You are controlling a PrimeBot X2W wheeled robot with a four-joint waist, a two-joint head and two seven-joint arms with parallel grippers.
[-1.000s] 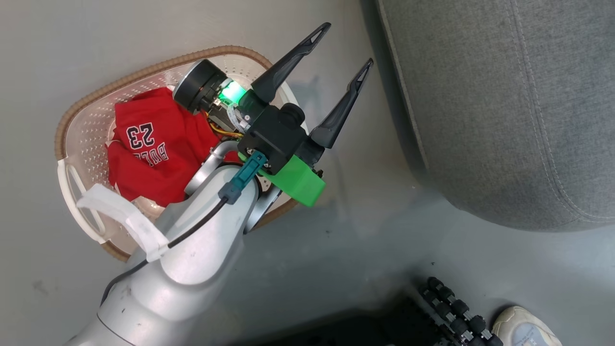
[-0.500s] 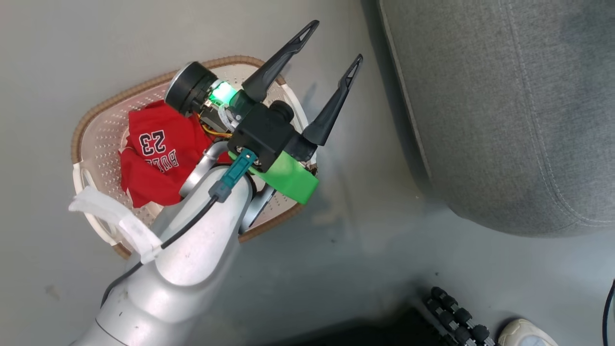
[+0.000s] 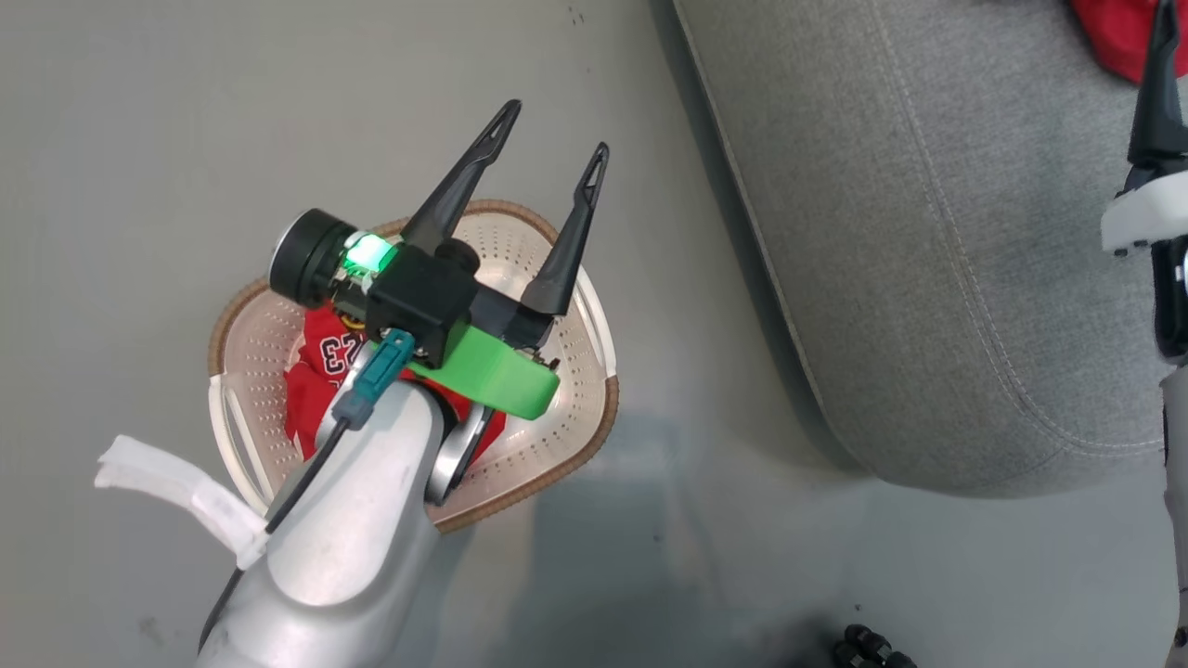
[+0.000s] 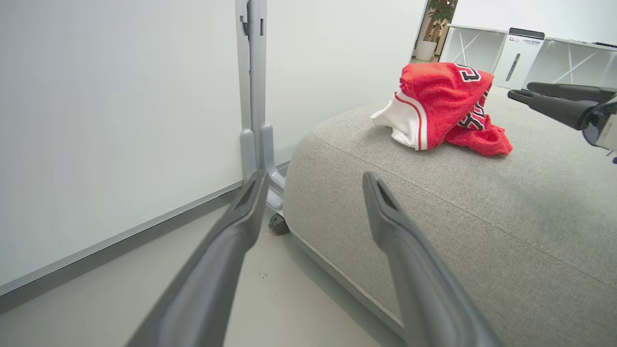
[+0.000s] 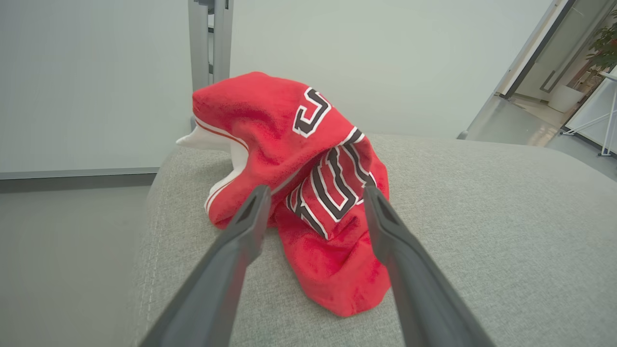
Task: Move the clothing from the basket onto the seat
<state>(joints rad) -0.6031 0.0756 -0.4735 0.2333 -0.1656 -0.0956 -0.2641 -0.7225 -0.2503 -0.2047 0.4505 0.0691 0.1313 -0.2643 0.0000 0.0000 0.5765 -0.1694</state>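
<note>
Two pieces of red clothing lie well apart. The crumpled piece (image 5: 299,159) rests on top of the seat (image 5: 482,217) near one end, white trim and dark-and-white lettering showing. The other piece (image 3: 304,413) lies in the basket (image 3: 566,445), its number partly hidden under the left arm. The basket stands on the grey floor (image 3: 186,139) near the seat, with bare floor between them.

The right hand (image 5: 316,190) is spread wide and grips nothing. Its fingertips point at the crumpled piece, and in the left wrist view they stand just clear of it. The left hand (image 3: 555,128) hangs above the basket, fingers equally wide apart and empty. A white wall (image 4: 120,120) and a grey post (image 4: 255,72) stand behind the seat.
</note>
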